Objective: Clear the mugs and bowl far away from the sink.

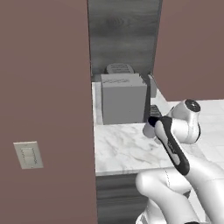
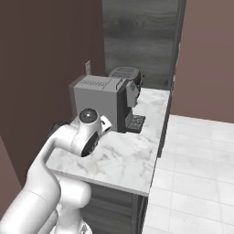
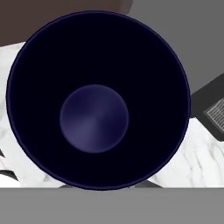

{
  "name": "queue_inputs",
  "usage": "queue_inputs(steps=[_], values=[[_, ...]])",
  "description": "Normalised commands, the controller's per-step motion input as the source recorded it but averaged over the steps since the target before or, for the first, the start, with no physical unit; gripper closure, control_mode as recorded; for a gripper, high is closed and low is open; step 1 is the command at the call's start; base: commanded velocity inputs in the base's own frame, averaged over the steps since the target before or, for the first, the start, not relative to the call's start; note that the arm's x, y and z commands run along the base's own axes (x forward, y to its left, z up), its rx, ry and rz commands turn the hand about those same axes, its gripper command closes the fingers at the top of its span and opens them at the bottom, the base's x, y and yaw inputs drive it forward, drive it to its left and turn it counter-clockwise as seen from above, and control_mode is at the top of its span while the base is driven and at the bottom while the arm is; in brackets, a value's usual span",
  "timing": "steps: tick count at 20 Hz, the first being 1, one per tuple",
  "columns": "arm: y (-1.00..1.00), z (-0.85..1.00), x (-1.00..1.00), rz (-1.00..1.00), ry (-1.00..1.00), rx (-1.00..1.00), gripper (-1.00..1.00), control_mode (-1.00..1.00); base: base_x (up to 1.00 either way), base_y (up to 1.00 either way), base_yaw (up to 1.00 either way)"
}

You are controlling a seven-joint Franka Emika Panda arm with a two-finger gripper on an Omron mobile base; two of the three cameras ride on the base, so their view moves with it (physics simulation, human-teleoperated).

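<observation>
The mug [image 3: 98, 100] sits right under my tool, its dark navy inside facing me above the marble counter [image 3: 192, 157]; my tool is not gripping it yet.

A white marble worktop [image 1: 127, 148] with grey veining runs between a brown wall and a pale tiled floor [image 2: 196, 173]. At its back stands a grey boxy coffee machine [image 2: 103, 103], its dark drip grate [image 2: 135, 122] facing the floor side. The marble in front of the machine lies bare.
</observation>
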Motion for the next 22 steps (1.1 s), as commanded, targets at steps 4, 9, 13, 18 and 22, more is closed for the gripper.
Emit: queue_inputs(steps=[4, 9, 13, 18, 22], values=[[0.47, -0.29, 0.10, 0.00, 0.00, -0.06, 1.00, -1.00, 0.00, 0.00, 0.00], [0.24, -0.30, 0.25, 0.00, 0.00, -0.03, 1.00, -1.00, 0.00, 0.00, 0.00], [0.00, -0.20, 0.46, 0.00, 0.04, 0.00, 1.00, -1.00, 0.00, 0.00, 0.00], [0.00, -0.15, 0.49, 0.01, 0.09, 0.00, 1.00, -1.00, 0.00, 0.00, 0.00], [0.00, -0.25, 0.30, 0.03, 0.10, 0.00, 1.00, -1.00, 0.00, 0.00, 0.00]])
